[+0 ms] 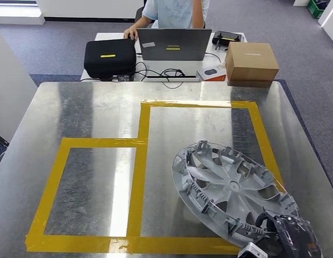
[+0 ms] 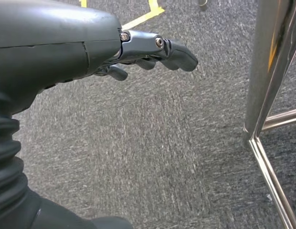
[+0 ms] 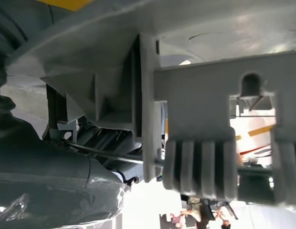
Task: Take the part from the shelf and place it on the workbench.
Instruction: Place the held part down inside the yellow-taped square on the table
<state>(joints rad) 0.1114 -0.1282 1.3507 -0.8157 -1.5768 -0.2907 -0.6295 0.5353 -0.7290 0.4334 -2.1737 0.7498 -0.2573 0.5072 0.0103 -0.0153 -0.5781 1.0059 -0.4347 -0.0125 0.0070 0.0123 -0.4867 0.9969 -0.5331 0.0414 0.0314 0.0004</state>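
The part is a silver wheel cover (image 1: pixel 230 185) with ribbed clips around its rim. It hangs tilted over the larger, right-hand yellow-taped rectangle (image 1: pixel 254 115) of the metal workbench (image 1: pixel 96 107). My right hand (image 1: pixel 294 236), dark and wrapped in clear film, grips the cover's near right rim at the bench's front right corner. Whether the cover's far edge touches the bench I cannot tell. In the right wrist view the cover's grey clips (image 3: pixel 197 100) sit close above my right hand (image 3: pixel 49 176). My left hand (image 2: pixel 146 50) hangs over grey carpet, its fingers stretched out and holding nothing.
A smaller taped rectangle (image 1: pixel 63 177) lies on the bench's left half. Behind the bench, a low table carries a black case (image 1: pixel 109 57), a laptop (image 1: pixel 173 44) and a cardboard box (image 1: pixel 251 62), with a person (image 1: pixel 173 11) seated there. A metal leg (image 2: pixel 265 71) stands near my left hand.
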